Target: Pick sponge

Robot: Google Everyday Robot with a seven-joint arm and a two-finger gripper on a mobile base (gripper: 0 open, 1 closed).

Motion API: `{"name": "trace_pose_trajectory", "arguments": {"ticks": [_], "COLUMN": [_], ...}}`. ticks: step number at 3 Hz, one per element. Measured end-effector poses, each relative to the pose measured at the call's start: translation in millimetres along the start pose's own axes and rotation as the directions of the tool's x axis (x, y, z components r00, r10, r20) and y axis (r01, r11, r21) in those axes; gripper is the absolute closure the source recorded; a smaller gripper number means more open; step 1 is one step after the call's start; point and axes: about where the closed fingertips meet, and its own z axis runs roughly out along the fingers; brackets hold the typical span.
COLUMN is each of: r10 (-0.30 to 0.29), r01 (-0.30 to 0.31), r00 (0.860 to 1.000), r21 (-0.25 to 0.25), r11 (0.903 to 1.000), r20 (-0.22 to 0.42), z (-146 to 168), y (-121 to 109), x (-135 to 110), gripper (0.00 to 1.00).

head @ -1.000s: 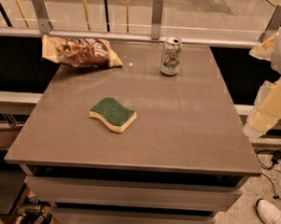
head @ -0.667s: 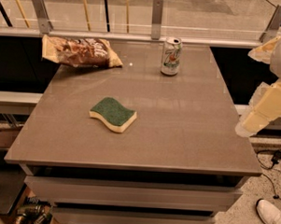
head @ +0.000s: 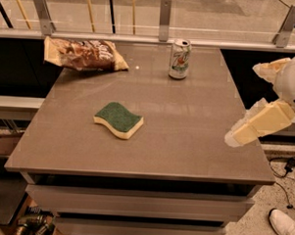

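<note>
Since the earlier frame, my gripper is creeping inward over the edge of the counter; it is spread wide open. The sponge is lying flat, green side up, well apart from the gripper, toward the counter's middle. I am judging it best to be arriving above it, then descending to pinch across its narrow waist. The soda can and snack bag are sitting well beyond that path, blocking nothing.
</note>
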Motion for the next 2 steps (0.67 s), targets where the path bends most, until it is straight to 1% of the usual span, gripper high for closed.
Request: {"name": "trace_pose_trajectory", "arguments": {"ticks": [1,2], "r10": [0.055,0.081], "r01": [-0.053,-0.074], "r00": [0.992,0.978], "r21": [-0.019,-0.043], "r11": [0.9984,0.9964], "r20": [0.117,0.191], "z": [18.3,40.8], "y": [14.1,32.9], "x": [-4.1,-9.8], "gripper": [0.0,0.0]}}
